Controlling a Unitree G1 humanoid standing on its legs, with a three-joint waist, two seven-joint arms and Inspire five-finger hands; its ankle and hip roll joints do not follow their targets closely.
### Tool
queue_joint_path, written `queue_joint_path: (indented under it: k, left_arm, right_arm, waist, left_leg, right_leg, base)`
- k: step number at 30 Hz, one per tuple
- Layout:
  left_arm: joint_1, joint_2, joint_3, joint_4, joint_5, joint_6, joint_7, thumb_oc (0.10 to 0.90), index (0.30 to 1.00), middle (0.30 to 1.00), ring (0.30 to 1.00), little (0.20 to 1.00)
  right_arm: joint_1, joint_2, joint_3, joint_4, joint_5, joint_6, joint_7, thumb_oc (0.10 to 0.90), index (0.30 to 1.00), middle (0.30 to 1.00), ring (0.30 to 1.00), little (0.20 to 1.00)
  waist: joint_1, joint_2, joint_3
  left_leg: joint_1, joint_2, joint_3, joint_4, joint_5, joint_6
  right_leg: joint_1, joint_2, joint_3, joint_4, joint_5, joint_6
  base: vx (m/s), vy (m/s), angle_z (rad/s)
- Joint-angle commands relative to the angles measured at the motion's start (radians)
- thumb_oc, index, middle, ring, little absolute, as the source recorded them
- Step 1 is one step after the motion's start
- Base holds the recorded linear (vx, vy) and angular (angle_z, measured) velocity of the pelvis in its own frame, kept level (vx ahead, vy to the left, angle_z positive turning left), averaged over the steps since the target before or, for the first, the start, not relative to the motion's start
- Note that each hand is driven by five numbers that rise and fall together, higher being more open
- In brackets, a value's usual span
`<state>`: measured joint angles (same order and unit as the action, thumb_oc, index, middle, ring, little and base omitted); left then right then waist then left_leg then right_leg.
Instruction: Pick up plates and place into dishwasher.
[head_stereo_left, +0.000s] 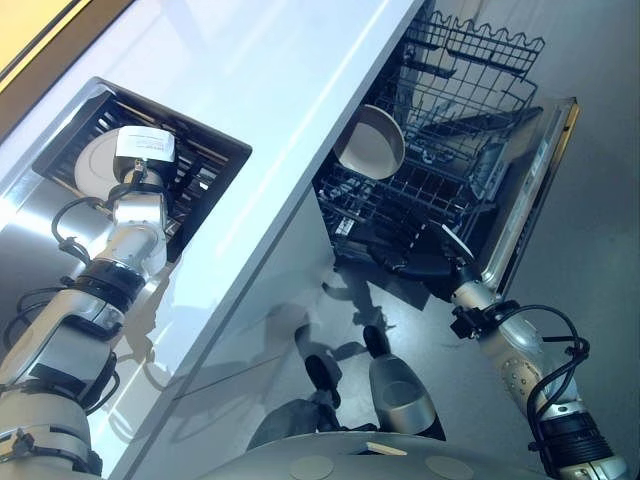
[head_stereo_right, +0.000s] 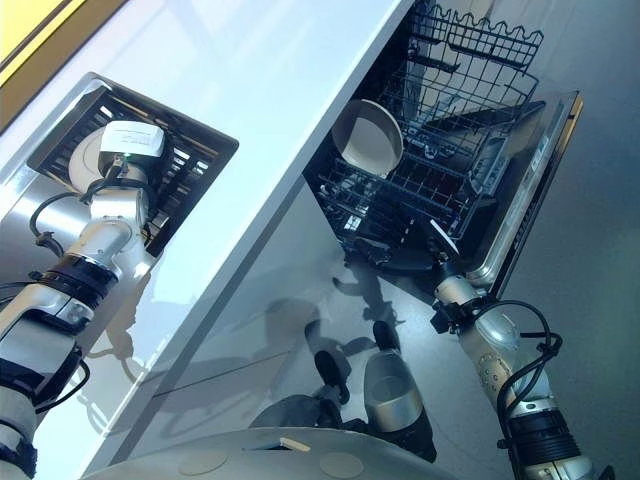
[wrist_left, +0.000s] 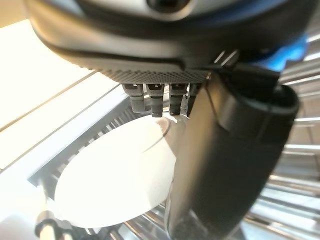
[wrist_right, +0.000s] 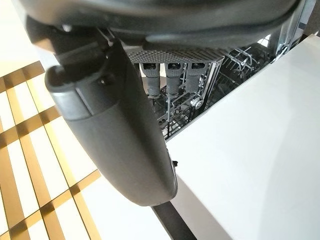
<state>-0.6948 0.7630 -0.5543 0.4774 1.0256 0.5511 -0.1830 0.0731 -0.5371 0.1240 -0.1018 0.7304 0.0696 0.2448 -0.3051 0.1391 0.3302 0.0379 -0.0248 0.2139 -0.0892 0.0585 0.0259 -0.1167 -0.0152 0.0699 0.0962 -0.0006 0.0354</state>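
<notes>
A white plate lies on the dark drainer rack in the sink. My left hand hovers right over it, its straight fingers reaching the plate's near rim and the thumb alongside. It is open. Another white plate sits tilted in the open dishwasher's lower rack. My right hand is low by the front of that rack, over the dropped door. Its fingers are straight and hold nothing.
A long white counter runs between the sink and the dishwasher. The empty wire upper rack is pulled out above the lower one. Grey floor lies beyond the door.
</notes>
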Motion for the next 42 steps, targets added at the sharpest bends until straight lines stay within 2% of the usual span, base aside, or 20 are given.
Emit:
queue_joint_path:
  k: [1,5,9,15,17,18,20,21,22,23,26,28,30,38,42]
  left_arm:
    - [0.013,0.176,0.081,0.155,0.193,0.231,-0.018,0.1,0.3,0.3,0.3,0.2]
    - [0.029,0.176,0.098,0.147,0.282,0.268,-0.072,0.1,0.3,0.3,0.3,0.2]
    - [0.04,0.198,0.105,0.135,0.33,0.262,-0.068,0.1,0.3,0.3,0.3,0.2]
    - [0.053,0.225,0.126,0.077,0.238,0.209,0.067,0.1,0.3,0.3,0.3,0.2]
    - [0.054,0.24,0.142,0.079,0.173,0.169,0.142,0.1,0.3,0.3,0.3,0.2]
    - [0.058,0.244,0.145,0.079,0.065,0.162,0.222,0.1,0.3,0.3,0.3,0.2]
    - [0.052,0.254,0.153,0.086,-0.005,0.136,0.278,0.1,0.3,0.3,0.3,0.2]
    - [0.056,0.26,0.16,0.095,-0.121,0.118,0.358,0.1,0.3,0.3,0.3,0.2]
    - [0.066,0.266,0.188,0.106,-0.141,0.079,0.394,0.1,0.3,0.3,0.3,0.2]
    - [0.069,0.272,0.189,0.109,-0.17,0.075,0.404,0.1,0.3,0.3,0.3,0.2]
    - [0.109,0.328,0.259,0.099,-0.331,-0.032,0.518,0.1,0.3,0.3,0.3,0.2]
    - [0.134,0.352,0.299,0.08,-0.391,-0.084,0.545,0.1,0.3,0.3,0.3,0.2]
    - [0.155,0.358,0.334,0.059,-0.418,-0.128,0.584,0.1,0.3,0.3,0.3,0.2]
    - [0.248,0.363,0.446,-0.034,-0.449,-0.227,0.684,0.1,0.3,0.3,0.3,0.2]
    - [0.283,0.356,0.484,-0.064,-0.449,-0.239,0.7,0.1,0.3,0.3,0.3,0.2]
  right_arm:
    - [-0.07,0.024,-0.014,-0.079,0.065,-0.085,0.031,0.8,0.9,0.9,0.9,0.9]
    - [-0.081,0.034,-0.008,-0.091,0.066,-0.09,0.022,0.8,0.9,0.9,0.9,0.9]
    - [-0.084,0.039,-0.012,-0.091,0.073,-0.088,0.029,0.8,0.9,0.9,0.9,0.9]
    - [-0.075,0.054,-0.017,-0.078,0.08,-0.09,0.067,0.8,0.9,0.9,0.9,0.9]
    - [-0.071,0.059,-0.019,-0.068,0.079,-0.093,0.082,0.8,0.9,0.9,0.9,0.9]
    - [-0.07,0.061,-0.013,-0.066,0.079,-0.097,0.08,0.8,0.9,0.9,0.9,0.9]
    - [-0.069,0.064,-0.013,-0.065,0.082,-0.096,0.076,0.8,0.9,0.9,0.9,0.9]
    - [-0.068,0.066,-0.007,-0.062,0.082,-0.099,0.073,0.8,0.9,0.9,0.9,0.9]
    - [-0.064,0.064,-0.008,-0.06,0.089,-0.1,0.07,0.8,0.9,0.9,0.9,0.9]
    - [-0.063,0.066,-0.007,-0.061,0.087,-0.098,0.068,0.8,0.9,0.9,0.9,0.9]
    - [-0.045,0.064,-0.021,-0.066,0.087,-0.085,0.077,0.8,0.9,0.9,0.9,0.9]
    - [-0.035,0.064,-0.029,-0.068,0.086,-0.082,0.086,0.8,0.9,0.9,0.9,0.9]
    - [-0.028,0.068,-0.033,-0.069,0.082,-0.083,0.09,0.8,0.9,0.9,0.9,0.9]
    - [-0.002,0.081,-0.059,-0.068,0.08,-0.084,0.115,0.8,0.9,0.9,0.9,0.9]
    - [-0.001,0.085,-0.065,-0.066,0.081,-0.081,0.124,0.8,0.9,0.9,0.9,0.9]
  waist:
    - [0.049,-0.071,-0.022]
    - [0.059,-0.077,-0.01]
    - [0.064,-0.082,-0.01]
    - [0.082,-0.086,-0.036]
    - [0.09,-0.086,-0.05]
    - [0.094,-0.085,-0.057]
    - [0.101,-0.084,-0.07]
    - [0.104,-0.084,-0.079]
    - [0.111,-0.082,-0.09]
    - [0.112,-0.081,-0.094]
    - [0.125,-0.074,-0.122]
    - [0.131,-0.07,-0.132]
    - [0.137,-0.069,-0.143]
    - [0.152,-0.077,-0.178]
    - [0.158,-0.081,-0.189]
  left_leg:
    - [-0.053,-0.086,-0.048,0.126,-0.13,0.018]
    - [-0.064,-0.087,-0.053,0.12,-0.124,0.02]
    - [-0.065,-0.084,-0.053,0.117,-0.123,0.019]
    - [-0.046,-0.081,-0.059,0.111,-0.125,0.017]
    - [-0.036,-0.079,-0.063,0.11,-0.126,0.015]
    - [-0.032,-0.079,-0.066,0.108,-0.126,0.014]
    - [-0.022,-0.077,-0.07,0.102,-0.125,0.011]
    - [-0.016,-0.075,-0.072,0.098,-0.122,0.008]
    - [-0.004,-0.074,-0.074,0.092,-0.122,0.007]
    - [-0.002,-0.074,-0.074,0.091,-0.121,0.005]
    - [0.015,-0.07,-0.074,0.084,-0.121,-0.004]
    - [0.022,-0.068,-0.075,0.08,-0.121,-0.006]
    - [0.027,-0.066,-0.077,0.074,-0.12,-0.008]
    - [0.051,-0.062,-0.093,0.046,-0.112,-0.016]
    - [0.06,-0.059,-0.092,0.039,-0.111,-0.019]
  right_leg:
    - [-0.014,0.004,-0.027,0.05,-0.057,0.061]
    - [-0.025,0.009,-0.034,0.049,-0.052,0.06]
    - [-0.025,0.009,-0.04,0.045,-0.051,0.061]
    - [0.008,0.007,-0.071,0.03,-0.055,0.058]
    - [0.022,0.007,-0.082,0.026,-0.06,0.055]
    - [0.03,0.008,-0.086,0.022,-0.062,0.054]
    - [0.046,0.009,-0.095,0.016,-0.064,0.051]
    - [0.054,0.009,-0.1,0.01,-0.064,0.051]
    - [0.07,0.011,-0.108,0.001,-0.065,0.048]
    - [0.074,0.011,-0.11,-0.003,-0.064,0.048]
    - [0.101,0.009,-0.126,-0.029,-0.061,0.047]
    - [0.112,0.011,-0.131,-0.039,-0.061,0.046]
    - [0.122,0.011,-0.135,-0.045,-0.064,0.044]
    - [0.157,0.019,-0.138,-0.078,-0.064,0.043]
    - [0.171,0.018,-0.146,-0.094,-0.06,0.044]
  base:
    - [-0.01,0.018,-0.06]
    - [-0.01,0.001,0.0]
    - [0.0,0.0,0.0]
    - [0.01,-0.023,0.05]
    - [0.04,-0.048,0.16]
    - [0.04,-0.052,0.14]
    - [0.04,-0.047,0.16]
    - [0.06,-0.051,0.21]
    - [0.05,-0.042,0.18]
    - [0.05,-0.03,0.12]
    - [0.04,-0.016,0.16]
    - [0.01,-0.01,0.08]
    - [-0.01,-0.016,0.04]
    - [-0.02,-0.022,0.1]
    - [-0.01,-0.02,0.06]
